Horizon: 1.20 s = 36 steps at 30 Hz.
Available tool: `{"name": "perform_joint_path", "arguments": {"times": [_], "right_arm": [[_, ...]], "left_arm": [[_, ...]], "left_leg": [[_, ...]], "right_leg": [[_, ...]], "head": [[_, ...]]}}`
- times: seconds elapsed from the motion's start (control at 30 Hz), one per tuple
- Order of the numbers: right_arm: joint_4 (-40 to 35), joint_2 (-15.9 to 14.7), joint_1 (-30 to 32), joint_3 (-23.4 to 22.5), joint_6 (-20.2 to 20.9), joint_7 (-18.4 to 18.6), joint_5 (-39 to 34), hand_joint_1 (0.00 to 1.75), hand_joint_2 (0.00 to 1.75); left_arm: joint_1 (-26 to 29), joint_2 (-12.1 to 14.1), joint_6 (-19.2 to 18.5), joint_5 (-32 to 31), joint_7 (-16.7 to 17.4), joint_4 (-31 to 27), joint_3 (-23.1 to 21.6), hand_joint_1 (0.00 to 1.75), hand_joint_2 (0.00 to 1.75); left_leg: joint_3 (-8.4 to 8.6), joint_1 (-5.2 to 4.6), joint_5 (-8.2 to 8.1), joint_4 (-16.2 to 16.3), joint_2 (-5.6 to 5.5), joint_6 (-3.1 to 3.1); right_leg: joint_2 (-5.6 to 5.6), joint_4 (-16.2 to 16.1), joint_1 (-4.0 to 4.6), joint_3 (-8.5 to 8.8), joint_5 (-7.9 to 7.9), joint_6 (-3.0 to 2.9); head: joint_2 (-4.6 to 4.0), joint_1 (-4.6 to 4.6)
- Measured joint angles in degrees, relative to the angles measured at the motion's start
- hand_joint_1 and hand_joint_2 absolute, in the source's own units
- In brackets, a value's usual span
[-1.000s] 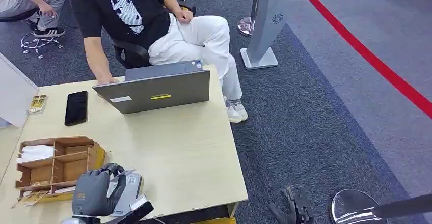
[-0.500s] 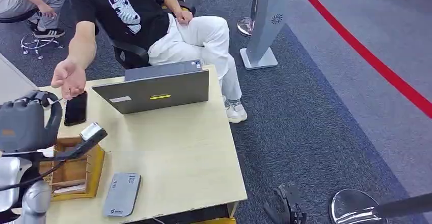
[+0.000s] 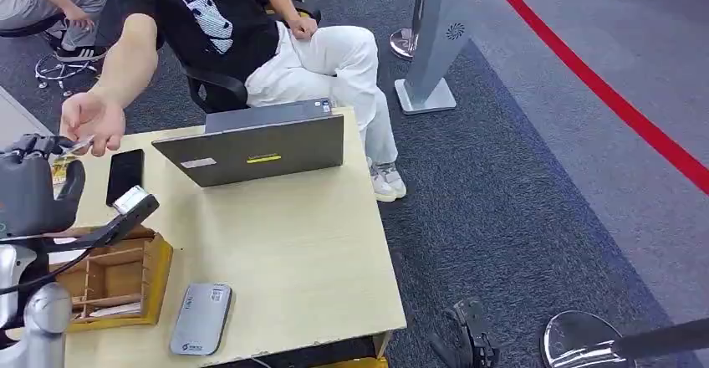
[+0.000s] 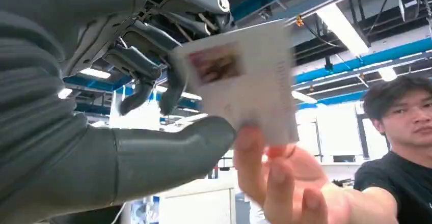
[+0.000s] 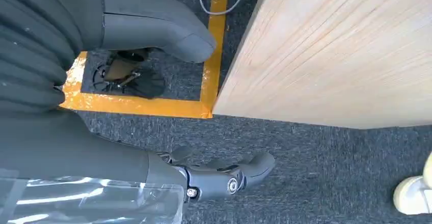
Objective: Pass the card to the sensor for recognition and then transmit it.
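I am holding the left hand [image 3: 33,192] raised at the far left corner of the desk [image 3: 284,242], and the handover is happening at its fingertips. Half a second ago the person's hand [image 3: 88,121] was hovering open above and beyond the left hand; it is now closing in on the fingertips and pinching the card [image 4: 244,79]. In the left wrist view the card is lying between the thumb [image 4: 168,152] and the dark fingers [image 4: 147,66], with the person's fingertips gripping its near edge just beyond the thumb tip. The fingers are standing partly apart and curled. Whether they are pressing the card or merely framing it, I cannot tell from these views.

One second ago the left hand was sitting low over the reader [image 3: 201,318], which is now lying well below and to the right of the hand. I am judging the recognition step as done and the transmit step as nearly complete; what remains is letting go cleanly so that the person carries the card alone.

The right hand [image 5: 224,175] is hanging beside the desk edge above the carpet, fingers loosely curled and holding nothing.
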Motion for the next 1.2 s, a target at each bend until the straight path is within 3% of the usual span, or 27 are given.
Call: {"name": "perform_joint_path", "arguments": {"times": [0.2,0.33,0.5,0.73,0.8,0.9,1.2], "right_arm": [[-0.7,0.0,0.1,-0.1,-0.1,0.4,-0.3,0.00,1.75],[-1.4,0.1,0.3,-0.4,-0.1,0.3,-0.7,0.00,1.75],[-1.8,0.2,0.6,-1.9,-0.4,-1.2,-0.6,0.00,1.75],[-2.2,0.3,0.9,-3.2,-0.5,-2.0,-0.7,0.00,1.75],[-2.4,0.3,1.0,-3.6,-0.5,-2.3,-1.3,0.00,1.75],[-2.8,0.3,1.1,-3.9,-0.5,-2.5,-2.1,0.00,1.75],[-3.5,0.4,1.2,-4.0,-0.2,-2.4,-3.0,0.00,1.75]], "left_arm": [[5.5,-1.7,0.0,3.6,-2.8,-4.7,0.0,0.00,1.75],[12.2,-2.1,-1.3,4.6,-5.1,-8.7,-0.3,0.00,1.75],[21.9,1.3,1.8,1.4,-5.4,-10.9,-2.1,0.00,1.75],[29.1,6.5,4.0,1.3,-3.1,-10.9,-2.5,0.00,1.75],[31.6,8.0,7.1,1.6,-3.2,-10.1,-1.2,0.00,1.75],[33.6,8.2,10.2,1.1,-5.6,-7.8,3.0,0.00,1.75],[33.5,6.9,13.1,-2.7,-8.6,0.0,14.0,0.00,1.75]], "left_leg": [[0.00,-0.01,-0.05,0.0,0.04,0.00],[0.00,-0.02,-0.10,0.0,0.12,0.05],[0.00,-0.01,-0.15,0.0,0.22,0.06],[0.00,0.00,-0.16,0.0,0.34,0.04],[0.00,0.00,-0.16,0.0,0.35,0.04],[-0.01,0.00,-0.16,0.0,0.30,0.04],[-0.01,0.00,-0.15,0.0,0.31,0.05]], "right_leg": [[0.08,0.0,-0.01,-0.03,-0.02,0.02],[0.16,0.0,-0.01,-0.07,-0.05,0.03],[0.24,0.0,-0.01,-0.16,-0.08,0.00],[0.32,0.0,0.00,-0.15,-0.08,-0.01],[0.31,0.0,0.00,-0.16,-0.08,-0.01],[0.29,0.0,0.00,-0.16,-0.09,-0.01],[0.28,0.0,0.00,-0.15,-0.08,-0.01]], "head": [[0.00,0.02],[0.00,0.02],[0.00,0.02],[0.00,0.02],[0.00,0.04],[0.00,0.02],[0.00,0.02]]}}
